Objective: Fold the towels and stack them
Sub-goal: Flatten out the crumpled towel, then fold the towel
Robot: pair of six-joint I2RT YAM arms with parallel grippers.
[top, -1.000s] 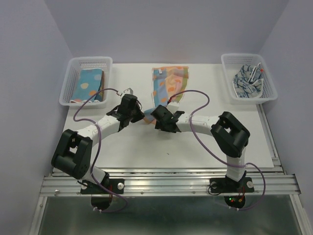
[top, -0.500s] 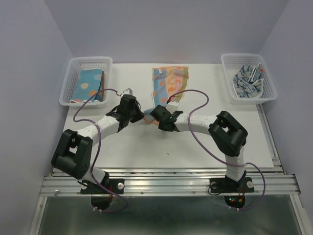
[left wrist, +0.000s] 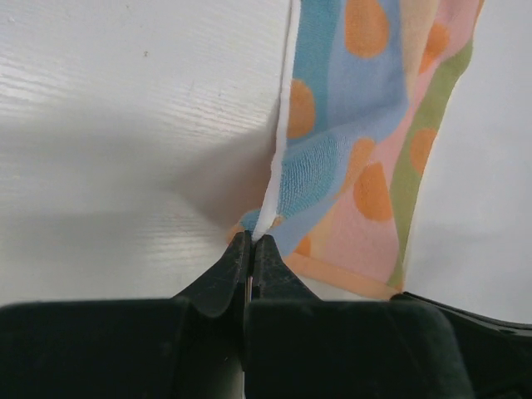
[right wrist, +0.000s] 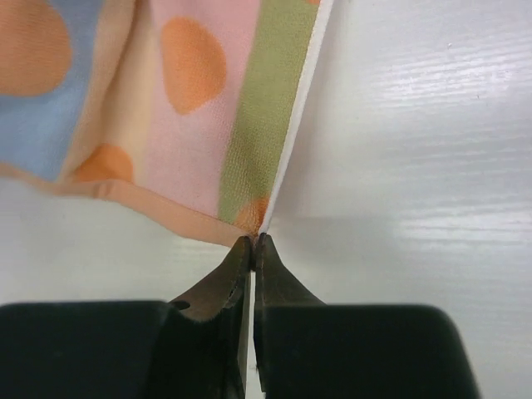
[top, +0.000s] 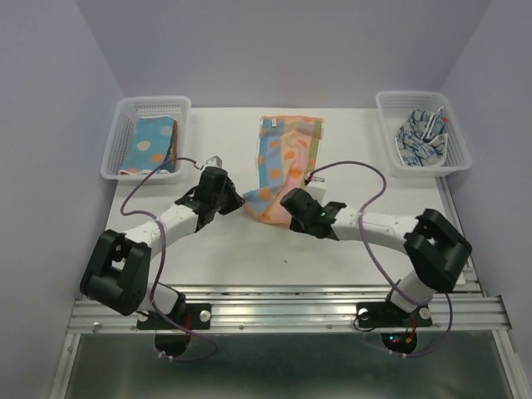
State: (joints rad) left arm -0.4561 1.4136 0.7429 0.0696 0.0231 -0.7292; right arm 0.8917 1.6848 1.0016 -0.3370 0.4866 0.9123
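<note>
Overhead and wrist views, mid-fold on the centre towel. The pastel spotted towel point(top: 287, 150) lies on the white table point(top: 374, 191) between the two baskets. Its long axis runs straight away from the arm bases. The far short edge rests flat on the table, while the near short edge is gathered between the two grippers.

The left gripper point(top: 239, 199) holds the near left corner. In its wrist view point(left wrist: 252, 249) the jaws are pressed together with no visible gap, and the white hem of the towel point(left wrist: 357, 150) enters right at the tips. The right gripper point(top: 289, 202) holds the near right corner. Its jaws point(right wrist: 253, 249) are likewise closed to a slit on the point where the green stripe meets the peach border of the towel point(right wrist: 199, 108).

From both pairs of jaws the whole cloth extends forward, toward the back of the table. Each arm is nearest its own corner. The two grippers sit near each other, closer than the far edge is wide, so the near end narrows and puckers.

The likely next move is to carry the near edge forward over the far edge. That calls for equal travel along the long axis and for the corners to be spread apart.

A folded blue towel with orange spots point(top: 154, 141) lies in the left mesh basket point(top: 154, 100). A crumpled blue-white patterned towel point(top: 420, 140) sits in the right mesh basket point(top: 413, 95).
</note>
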